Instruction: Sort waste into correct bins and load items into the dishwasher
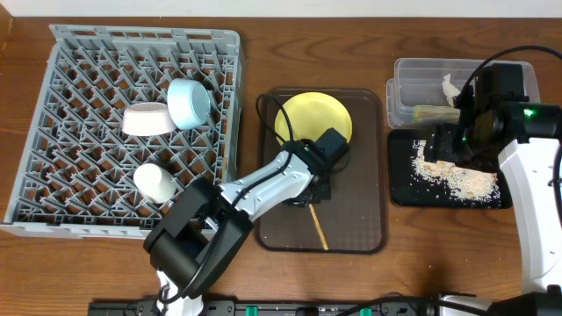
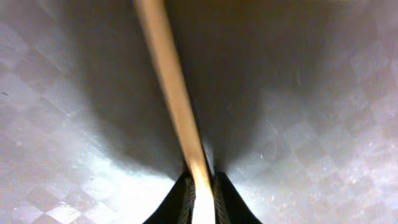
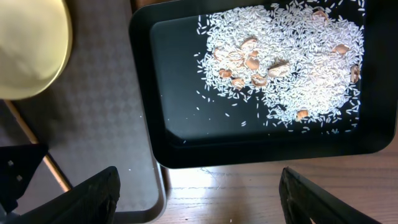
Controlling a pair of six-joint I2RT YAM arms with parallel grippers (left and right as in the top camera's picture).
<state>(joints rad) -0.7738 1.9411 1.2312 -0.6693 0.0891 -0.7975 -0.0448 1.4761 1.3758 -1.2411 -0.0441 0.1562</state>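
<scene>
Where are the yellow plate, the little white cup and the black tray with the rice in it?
Round yellow plate (image 1: 312, 116): overhead view, middle of its face.
Small white cup (image 1: 154, 182): overhead view, middle of its body.
Shallow black rectangular tray (image 3: 177, 93): right wrist view, bare left part of its floor.

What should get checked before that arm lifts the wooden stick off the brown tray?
1. Grip: left gripper closed on the chopstick, one finger on each side. Ok.
2. Second chopstick caught too: only one shows between the fingers. Cannot tell.
3. Room in the dish rack: light blue bowl, white bowl and white cup sit mid-rack, with bare pegs around them. Ok.
4. Right gripper out of the way: open, over the black tray. Ok.
5. Stick's far end free of the yellow plate: the arm hides it from overhead. Cannot tell.
</scene>
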